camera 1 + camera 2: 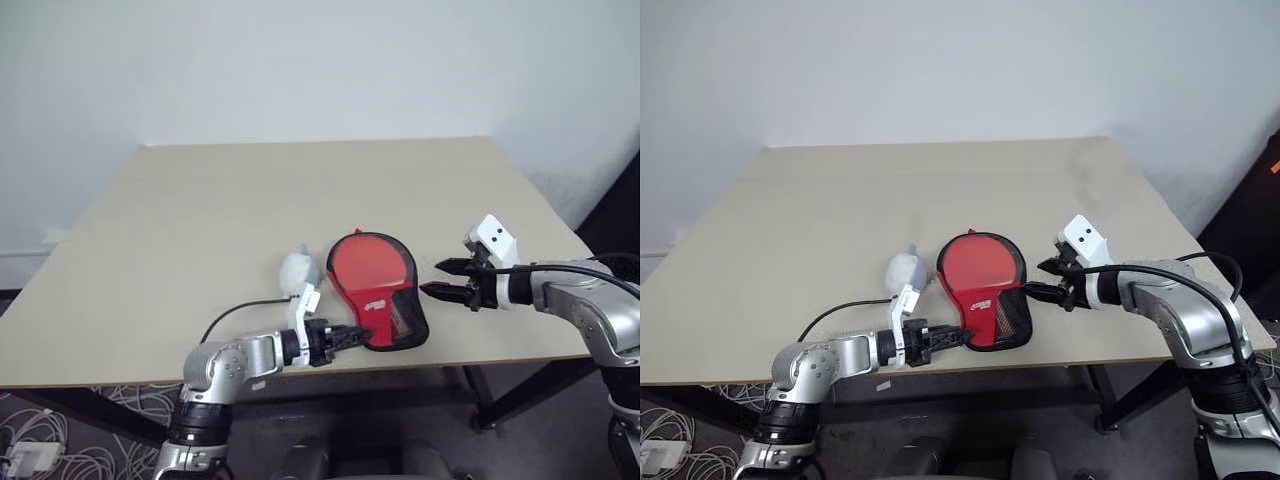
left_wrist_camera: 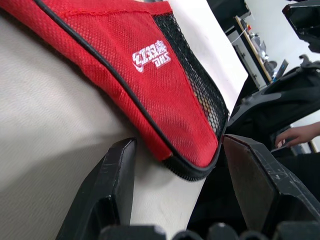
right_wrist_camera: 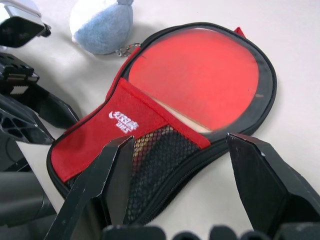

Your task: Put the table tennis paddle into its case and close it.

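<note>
- The table (image 1: 200,240) is a pale wooden top in front of a white wall; everything below is placed against the case lying near its front edge.
- The case (image 1: 400,325) is a red paddle-shaped pouch with black edging. It lies flat and open, its narrow end with the black mesh and small white logo towards the table's front edge.
- The table tennis paddle (image 3: 195,75) lies inside the case, its round red face uncovered in the wide end. Its light wooden handle is tucked under the red flap and mesh at the narrow end.
- The right gripper (image 1: 447,279) hovers just beside the case's right edge, pointing in at it. Its two black fingers stand apart and hold nothing.
- The left gripper (image 1: 355,335) sits at the narrow end of the case, at the front-left corner. Its fingers (image 2: 107,190) are spread either side of the case's black-edged tip, not clamped on it.
- A small white and blue-grey soft lump (image 1: 297,268) rests on the table just left of the case's wide end, joined to it by a short chain (image 3: 127,49).
</note>
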Controlling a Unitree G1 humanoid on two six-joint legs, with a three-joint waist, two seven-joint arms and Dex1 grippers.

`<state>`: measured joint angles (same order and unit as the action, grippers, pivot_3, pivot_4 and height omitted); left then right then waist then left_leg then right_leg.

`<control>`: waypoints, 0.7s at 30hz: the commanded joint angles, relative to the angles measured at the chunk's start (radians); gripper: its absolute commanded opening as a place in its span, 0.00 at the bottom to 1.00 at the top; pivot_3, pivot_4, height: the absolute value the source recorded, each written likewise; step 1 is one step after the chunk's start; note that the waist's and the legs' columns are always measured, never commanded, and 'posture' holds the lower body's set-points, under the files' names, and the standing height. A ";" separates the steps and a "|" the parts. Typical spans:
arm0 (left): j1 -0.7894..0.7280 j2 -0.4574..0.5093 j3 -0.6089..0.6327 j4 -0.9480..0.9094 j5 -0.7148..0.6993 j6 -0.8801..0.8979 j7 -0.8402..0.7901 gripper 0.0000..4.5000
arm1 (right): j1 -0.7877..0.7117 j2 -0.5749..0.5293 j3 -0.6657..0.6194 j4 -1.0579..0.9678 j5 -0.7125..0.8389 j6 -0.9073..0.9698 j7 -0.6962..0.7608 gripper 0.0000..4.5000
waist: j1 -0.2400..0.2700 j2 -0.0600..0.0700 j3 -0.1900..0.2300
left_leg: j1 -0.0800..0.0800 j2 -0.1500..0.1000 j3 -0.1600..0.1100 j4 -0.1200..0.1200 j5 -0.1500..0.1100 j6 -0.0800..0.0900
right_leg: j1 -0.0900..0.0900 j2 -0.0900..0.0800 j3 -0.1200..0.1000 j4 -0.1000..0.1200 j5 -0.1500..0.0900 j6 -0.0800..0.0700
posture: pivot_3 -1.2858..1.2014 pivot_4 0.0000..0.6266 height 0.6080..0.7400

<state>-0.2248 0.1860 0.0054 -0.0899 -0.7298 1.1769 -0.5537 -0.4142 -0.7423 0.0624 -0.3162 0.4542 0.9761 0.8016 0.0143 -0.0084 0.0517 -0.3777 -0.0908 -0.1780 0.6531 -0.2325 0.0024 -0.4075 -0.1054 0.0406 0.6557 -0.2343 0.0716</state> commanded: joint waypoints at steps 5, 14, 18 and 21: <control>-0.051 -0.053 -0.017 0.061 0.010 0.034 0.046 0.63 | -0.012 0.021 -0.019 -0.041 0.013 0.011 -0.035 0.71 | 0.001 0.000 0.000 | 0.000 0.000 0.000 0.000 0.000 0.000 | 0.000 0.000 0.000 0.000 0.000 0.000 | 0.52 0.00 0.68; -0.089 -0.083 0.009 0.097 0.014 0.125 0.113 0.63 | -0.019 0.046 -0.020 -0.041 0.015 0.025 -0.075 0.71 | 0.001 0.000 0.000 | 0.000 -0.001 0.000 0.001 0.000 0.000 | 0.001 0.000 0.000 0.000 0.000 0.000 | 0.52 0.00 0.68; -0.100 -0.094 0.035 0.104 0.014 0.175 0.150 0.49 | -0.022 0.050 -0.018 -0.041 0.017 0.029 -0.086 0.71 | 0.000 0.000 0.000 | 0.000 -0.001 0.000 0.001 0.000 0.000 | 0.001 0.000 0.000 0.000 0.000 0.001 | 0.52 0.00 0.68; -0.104 -0.097 0.043 0.106 0.014 0.195 0.165 0.26 | -0.024 0.054 -0.017 -0.036 0.017 0.027 -0.097 0.71 | 0.000 0.000 0.000 | 0.000 -0.001 0.000 0.001 0.000 0.000 | 0.001 0.000 0.000 0.000 0.000 0.001 | 0.52 0.00 0.68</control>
<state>-0.3293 0.0955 0.0640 -0.0037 -0.7209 1.3248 -0.4030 -0.4159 -0.6906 0.0623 -0.3250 0.4679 1.0081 0.7152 0.0138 -0.0086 0.0515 -0.3776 -0.0916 -0.1782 0.6534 -0.2331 0.0022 -0.4070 -0.1057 0.0403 0.6554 -0.2344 0.0726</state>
